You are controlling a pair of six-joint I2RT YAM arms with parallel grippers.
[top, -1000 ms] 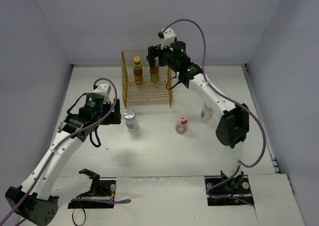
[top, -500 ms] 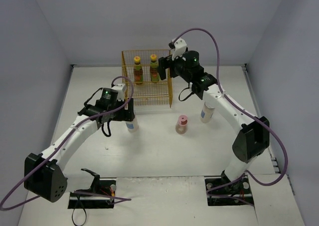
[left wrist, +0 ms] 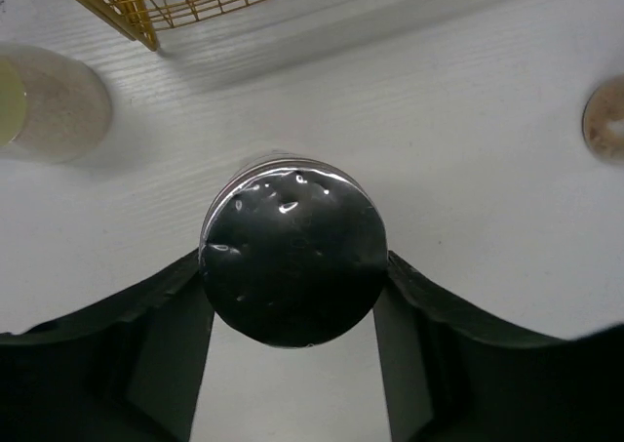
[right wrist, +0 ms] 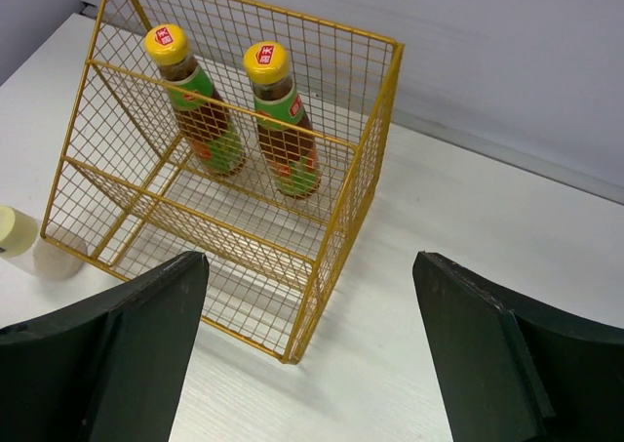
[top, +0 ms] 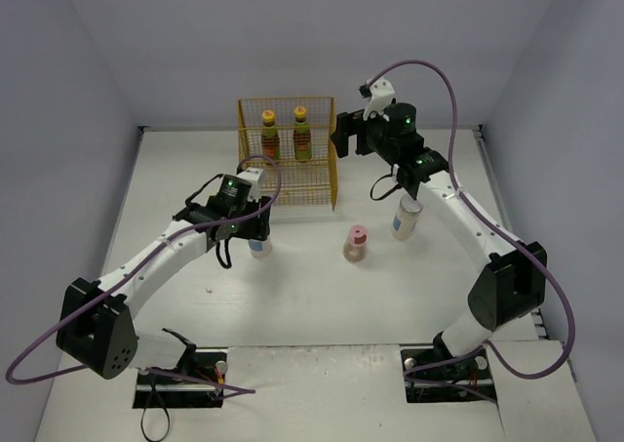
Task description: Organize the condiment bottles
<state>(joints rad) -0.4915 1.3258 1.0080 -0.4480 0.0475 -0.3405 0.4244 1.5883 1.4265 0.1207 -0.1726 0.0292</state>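
Observation:
Two dark bottles with yellow caps (top: 270, 138) (top: 302, 135) stand upright side by side on the upper shelf of the yellow wire rack (top: 327, 174); the right wrist view shows them too (right wrist: 200, 105) (right wrist: 283, 120). My right gripper (top: 343, 135) (right wrist: 310, 266) hangs open and empty just right of the rack. My left gripper (top: 255, 229) (left wrist: 292, 266) is shut on a silver-lidded jar (top: 259, 247) (left wrist: 292, 261) standing on the table before the rack. A second pale jar (top: 405, 218) and a pink-capped bottle (top: 356, 244) stand to the right. A beige bottle with a yellow-green cap (right wrist: 18, 232) (left wrist: 44, 100) sits by the rack's front left corner.
The white table (top: 312, 296) is walled by grey panels on three sides. The rack's lower shelf (right wrist: 195, 232) holds nothing. My right arm's forearm passes above the second pale jar.
My left arm swung right to the silver-lidded jar and its jaws closed on it. My right gripper moved away from the second dark bottle and drew back to the right of the rack.

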